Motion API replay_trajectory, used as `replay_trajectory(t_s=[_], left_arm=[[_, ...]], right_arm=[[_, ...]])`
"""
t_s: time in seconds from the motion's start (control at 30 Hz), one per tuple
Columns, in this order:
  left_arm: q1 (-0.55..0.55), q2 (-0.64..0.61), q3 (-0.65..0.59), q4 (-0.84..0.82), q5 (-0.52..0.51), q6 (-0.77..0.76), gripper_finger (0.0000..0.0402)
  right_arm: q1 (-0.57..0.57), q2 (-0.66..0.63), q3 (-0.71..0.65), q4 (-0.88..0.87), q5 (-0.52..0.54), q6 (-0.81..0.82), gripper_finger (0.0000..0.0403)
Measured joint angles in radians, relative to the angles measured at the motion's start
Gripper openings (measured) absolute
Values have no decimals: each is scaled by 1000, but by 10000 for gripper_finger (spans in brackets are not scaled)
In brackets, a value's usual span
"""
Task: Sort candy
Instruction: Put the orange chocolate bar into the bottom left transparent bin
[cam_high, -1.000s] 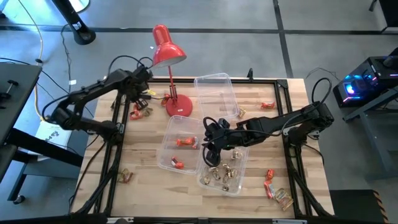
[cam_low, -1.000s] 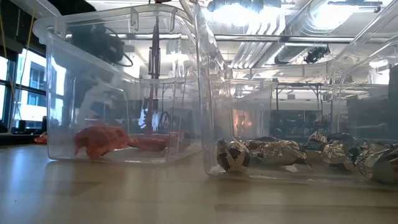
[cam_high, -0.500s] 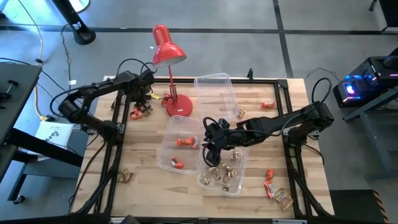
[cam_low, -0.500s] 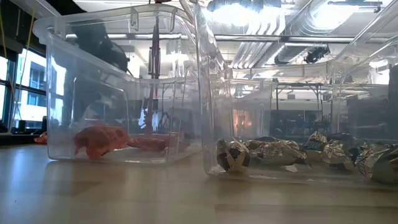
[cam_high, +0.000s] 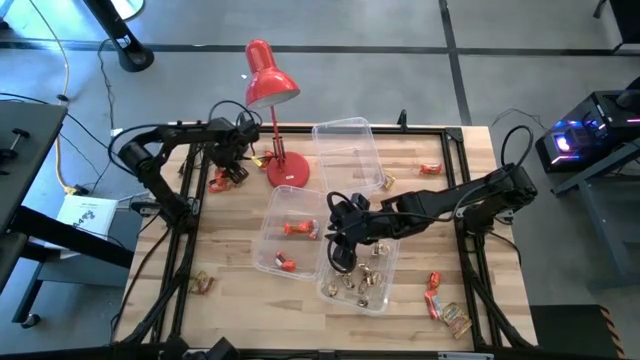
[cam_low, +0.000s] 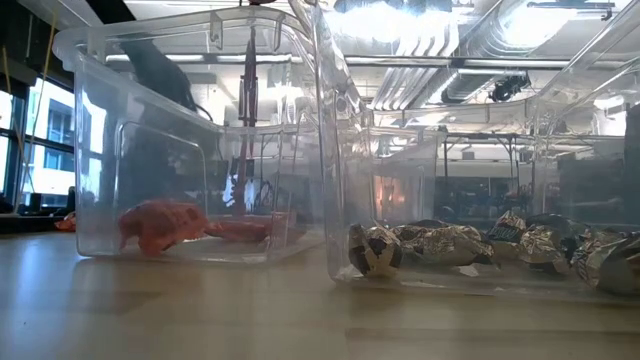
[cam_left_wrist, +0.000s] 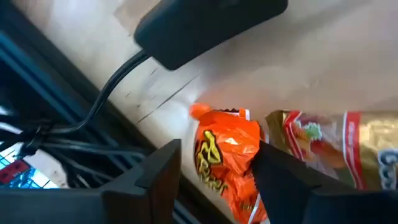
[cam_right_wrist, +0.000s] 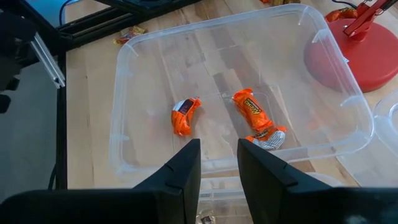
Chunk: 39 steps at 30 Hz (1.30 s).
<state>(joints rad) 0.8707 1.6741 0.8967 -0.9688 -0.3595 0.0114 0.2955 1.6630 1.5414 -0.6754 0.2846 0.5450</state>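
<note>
Nearest the front edge of the surface (cam_high: 240, 300), loose candy (cam_high: 203, 283) is left unsorted at both corners. Just behind, the tub of gold-silver sweets (cam_high: 362, 278) and the tub of orange sweets (cam_high: 290, 234) stand side by side, touching or nearly so; three orange pieces (cam_right_wrist: 255, 114) are seen in the latter. The right gripper (cam_high: 342, 252) is held above the seam between the two tubs, its fingers (cam_right_wrist: 186, 171) slightly parted and nothing pinched. Farther back, the left gripper (cam_left_wrist: 214, 171) is lowered at the far left by the red lamp (cam_high: 270, 90), fingers spread astride an orange wrapper (cam_left_wrist: 227, 155) lying on the surface, not yet closed on it. A gold-red wrapper (cam_left_wrist: 336, 146) lies just beside, possibly touching. Risk, as judged: both pieces could be caught or the neighbour nudged when the fingers close; a slick wrapper gripped at its edge could slip out. The lamp cable (cam_left_wrist: 124, 78) nearby could be snagged on lift.
</note>
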Motion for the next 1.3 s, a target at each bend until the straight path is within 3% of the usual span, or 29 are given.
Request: replay_trajectory(t_s=[0.1,0.23,0.37,0.53,0.67,0.77,0.9,1.0,1.17,1.3], left_arm=[[0,18,0,-2,1,22,127],[0,-2,2,-40,60,59,23],[0,-95,36,-113,88,57,20],[-2,-315,101,-185,116,42,6],[-45,-525,119,-194,259,-15,6],[-152,-660,93,-186,393,-90,5],[-396,-796,51,-174,432,-222,4],[-605,-869,20,-72,441,-318,4],[-887,-891,14,310,324,-344,3],[-988,-804,15,508,254,-250,12]], right_arm=[[0,0,0,0,1,9,99],[0,0,0,0,5,18,99],[0,0,0,0,25,4,99],[0,0,0,-1,34,-14,99],[0,0,0,0,34,-15,99],[0,0,0,2,38,-22,99],[0,0,0,2,57,-28,99],[0,0,0,2,61,-29,99],[-5,0,0,2,61,-29,99],[-12,0,0,2,61,-30,99]])
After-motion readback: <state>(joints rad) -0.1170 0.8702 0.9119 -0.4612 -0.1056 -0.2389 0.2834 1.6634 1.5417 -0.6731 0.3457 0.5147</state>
